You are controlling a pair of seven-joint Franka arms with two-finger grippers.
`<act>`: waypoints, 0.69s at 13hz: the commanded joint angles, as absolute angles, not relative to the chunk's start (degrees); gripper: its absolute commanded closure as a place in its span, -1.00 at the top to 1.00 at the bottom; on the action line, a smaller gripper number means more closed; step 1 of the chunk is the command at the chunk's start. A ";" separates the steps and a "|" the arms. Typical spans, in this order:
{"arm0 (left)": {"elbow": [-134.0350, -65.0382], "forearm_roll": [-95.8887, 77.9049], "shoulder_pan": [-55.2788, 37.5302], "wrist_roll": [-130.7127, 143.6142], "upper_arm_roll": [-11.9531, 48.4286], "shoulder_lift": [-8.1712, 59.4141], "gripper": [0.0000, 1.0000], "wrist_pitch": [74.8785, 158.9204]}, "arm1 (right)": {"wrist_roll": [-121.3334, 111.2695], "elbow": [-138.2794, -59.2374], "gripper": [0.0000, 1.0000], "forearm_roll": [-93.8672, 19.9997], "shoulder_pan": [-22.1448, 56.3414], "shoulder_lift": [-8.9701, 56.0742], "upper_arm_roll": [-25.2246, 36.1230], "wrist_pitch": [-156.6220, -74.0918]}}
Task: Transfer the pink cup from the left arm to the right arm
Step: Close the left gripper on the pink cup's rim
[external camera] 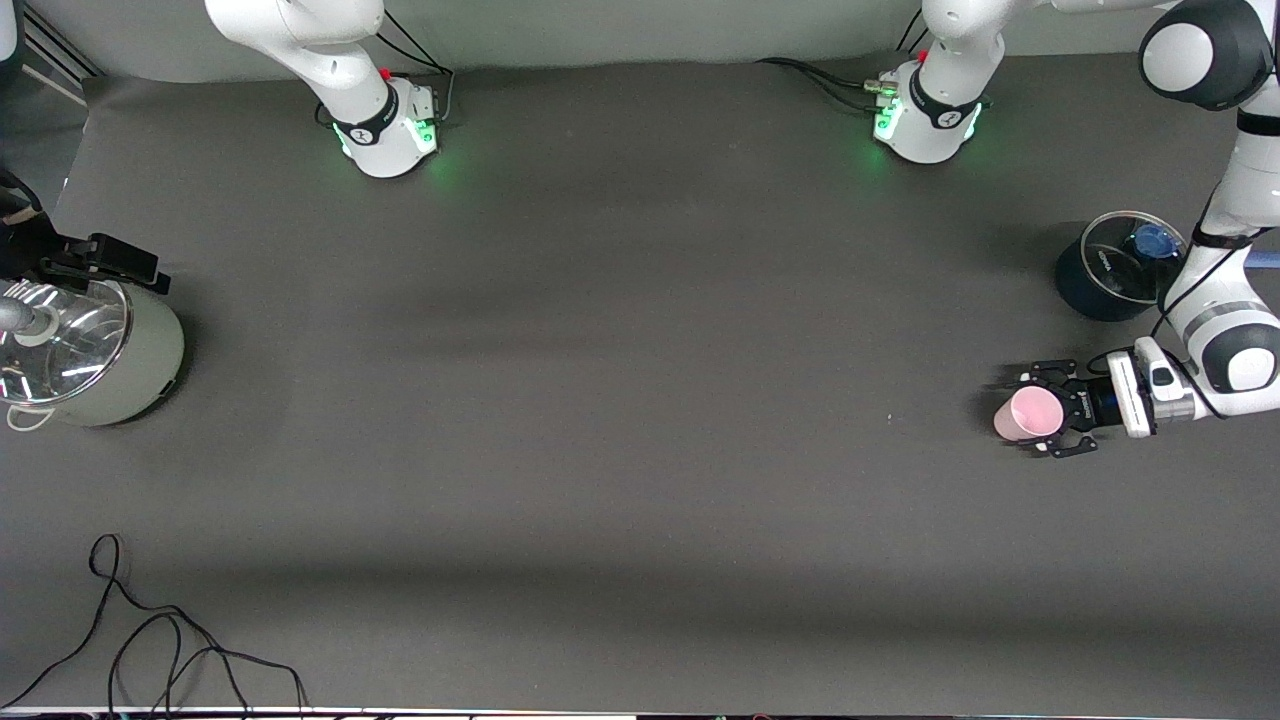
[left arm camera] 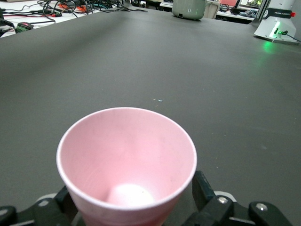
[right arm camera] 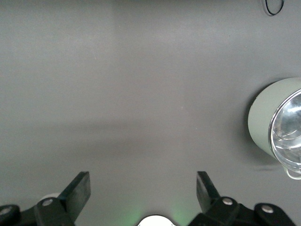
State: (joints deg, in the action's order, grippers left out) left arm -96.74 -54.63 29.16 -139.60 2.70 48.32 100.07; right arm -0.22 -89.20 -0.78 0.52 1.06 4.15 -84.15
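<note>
Standing upright near the left arm's end of the table, the pink cup (external camera: 1030, 412) had its long axis vertical, its wide open mouth facing up and its narrower base down on the dark grey table (external camera: 620, 400). The left gripper (external camera: 1050, 410) was low at the cup, its black linkage fingers (left arm camera: 204, 190) spread wide with one on each side of the cup's wall; the left wrist view showed the fingers flanking the lower part of the cup, though whether they touched the wall could not be told, and the cup looked to be resting on the table rather than lifted. In that same view the cup's pale interior and rounded bottom were visible from above its rim. The left arm (external camera: 1230, 300) reached down from its base toward the cup, with its white ribbed wrist block just beside the gripper. A dark pot with a glass lid and blue knob (external camera: 1115, 265) sat farther from the front camera than the cup, near the same end of the table. The right gripper (right arm camera: 143, 188) waited with its fingers wide apart and nothing between them, hovering over bare table beside a pale green pot with a shiny lid (external camera: 85, 350) at the right arm's end. A loose black cable (external camera: 160, 640) lay on the table nearer to the front camera than the green pot.
</note>
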 commanded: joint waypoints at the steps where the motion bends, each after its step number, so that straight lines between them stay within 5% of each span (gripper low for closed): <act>1: -95.10 -55.90 29.79 -141.33 3.16 49.83 0.98 99.14 | 0.00 -88.86 1.00 -0.53 0.88 1.14 4.39 -83.76; 2: -94.84 -55.90 29.79 -141.94 3.43 50.01 0.93 99.05 | 0.00 -88.86 1.00 -0.53 0.88 1.14 4.39 -83.76; 3: -94.66 -55.90 29.79 -142.47 3.60 50.27 0.35 99.05 | -0.09 -88.86 1.00 -0.53 0.88 1.06 4.39 -83.76; 4: -94.48 -55.90 29.79 -142.64 3.69 50.27 -0.99 99.05 | -0.09 -88.86 1.00 -0.53 0.88 1.05 4.39 -83.67; 9: -91.85 -55.90 29.00 -140.38 7.01 50.01 -1.00 97.30 | -0.35 -88.77 1.00 -0.53 0.88 0.88 4.48 -83.58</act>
